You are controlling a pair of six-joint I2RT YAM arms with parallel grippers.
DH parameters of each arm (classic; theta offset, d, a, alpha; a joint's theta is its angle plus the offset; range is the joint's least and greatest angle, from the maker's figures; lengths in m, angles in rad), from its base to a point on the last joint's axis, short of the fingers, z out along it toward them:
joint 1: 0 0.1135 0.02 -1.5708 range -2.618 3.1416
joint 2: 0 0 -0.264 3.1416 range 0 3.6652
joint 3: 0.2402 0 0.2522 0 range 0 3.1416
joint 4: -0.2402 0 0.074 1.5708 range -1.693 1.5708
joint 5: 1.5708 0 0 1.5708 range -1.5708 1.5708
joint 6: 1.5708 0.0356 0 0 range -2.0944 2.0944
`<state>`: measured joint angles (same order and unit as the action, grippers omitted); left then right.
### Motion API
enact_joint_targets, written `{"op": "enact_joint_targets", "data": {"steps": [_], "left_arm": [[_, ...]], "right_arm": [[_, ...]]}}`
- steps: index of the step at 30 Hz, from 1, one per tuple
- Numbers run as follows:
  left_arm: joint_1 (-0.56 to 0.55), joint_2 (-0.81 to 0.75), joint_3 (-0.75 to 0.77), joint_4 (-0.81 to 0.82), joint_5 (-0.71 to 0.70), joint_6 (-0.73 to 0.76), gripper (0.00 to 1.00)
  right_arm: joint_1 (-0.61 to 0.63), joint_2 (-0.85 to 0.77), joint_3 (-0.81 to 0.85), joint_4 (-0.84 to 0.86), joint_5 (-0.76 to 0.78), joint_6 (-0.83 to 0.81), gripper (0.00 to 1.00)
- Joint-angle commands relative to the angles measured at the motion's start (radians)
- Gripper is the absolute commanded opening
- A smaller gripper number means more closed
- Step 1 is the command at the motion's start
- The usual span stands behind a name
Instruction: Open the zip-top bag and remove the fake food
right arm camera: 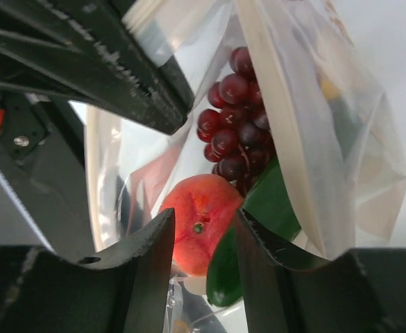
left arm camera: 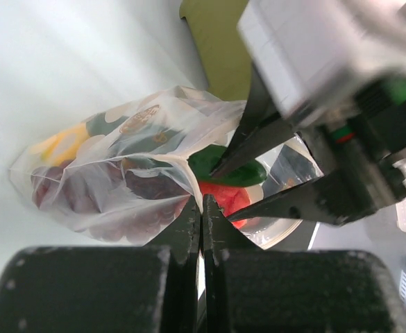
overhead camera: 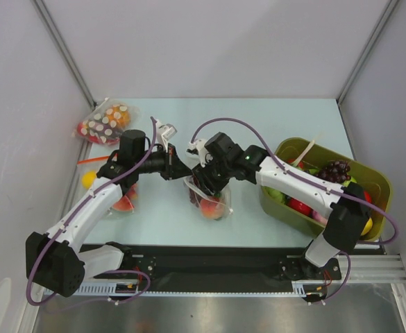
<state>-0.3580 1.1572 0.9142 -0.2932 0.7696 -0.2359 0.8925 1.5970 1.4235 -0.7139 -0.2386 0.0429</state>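
From the near edge of the table (overhead camera: 258,118), both arms are reached inward to meet over the zip-top bag (overhead camera: 213,201), which is found near the middle of the table, just ahead of the bases. The left gripper (left arm camera: 201,229) is seen fully closed, a thin fold of the bag's clear film pinched between its fingertips. The right gripper (right arm camera: 204,218) is held partly spread at the bag's mouth. No film is caught by it yet.

The mouth is judged to be parted already, since the contents are viewed past the lip without a closed seal across them. The opening step is therefore taken as largely done. The fake food is still inside: the peach (right arm camera: 192,205), the grape bunch (right arm camera: 234,118) and the green piece (right arm camera: 258,208) are packed together, and an orange-yellow fruit (left arm camera: 64,142) is lodged at the bag's closed end. Nothing is seen lifted out, so the whole removal is left.

Further right an olive bin (overhead camera: 307,142) of fruit is set, and at the far left corner another dotted bag (overhead camera: 105,121) is left lying.
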Motion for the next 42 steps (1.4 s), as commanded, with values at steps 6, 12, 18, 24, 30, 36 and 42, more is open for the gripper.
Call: {"op": "enact_joint_targets", "data": {"steps": [6, 12, 18, 24, 30, 36, 42], "left_arm": [[-0.007, -0.031, -0.001, 0.049, 0.016, -0.002, 0.00], [-0.007, -0.036, -0.003, 0.049, 0.019, 0.000, 0.00], [-0.006, -0.039, -0.005, 0.048, 0.022, 0.004, 0.00], [-0.006, -0.039, -0.005, 0.046, 0.022, 0.007, 0.00], [-0.006, -0.036, -0.005, 0.045, 0.019, 0.007, 0.00], [-0.006, -0.037, -0.005, 0.043, 0.019, 0.007, 0.00], [-0.006, -0.036, -0.005, 0.042, 0.011, 0.007, 0.00]], "right_arm": [[0.060, 0.034, 0.077, -0.094, 0.304, -0.018, 0.51], [0.069, 0.009, 0.051, -0.073, 0.389, -0.032, 0.57], [0.046, 0.024, 0.026, -0.044, 0.404, -0.040, 0.62], [0.016, 0.027, -0.021, 0.025, 0.389, -0.061, 0.66], [-0.004, 0.066, -0.020, -0.001, 0.308, -0.069, 0.65], [-0.001, 0.093, 0.003, -0.051, 0.222, -0.071, 0.55], [-0.001, 0.052, 0.028, -0.035, 0.268, -0.048, 0.31]]}}
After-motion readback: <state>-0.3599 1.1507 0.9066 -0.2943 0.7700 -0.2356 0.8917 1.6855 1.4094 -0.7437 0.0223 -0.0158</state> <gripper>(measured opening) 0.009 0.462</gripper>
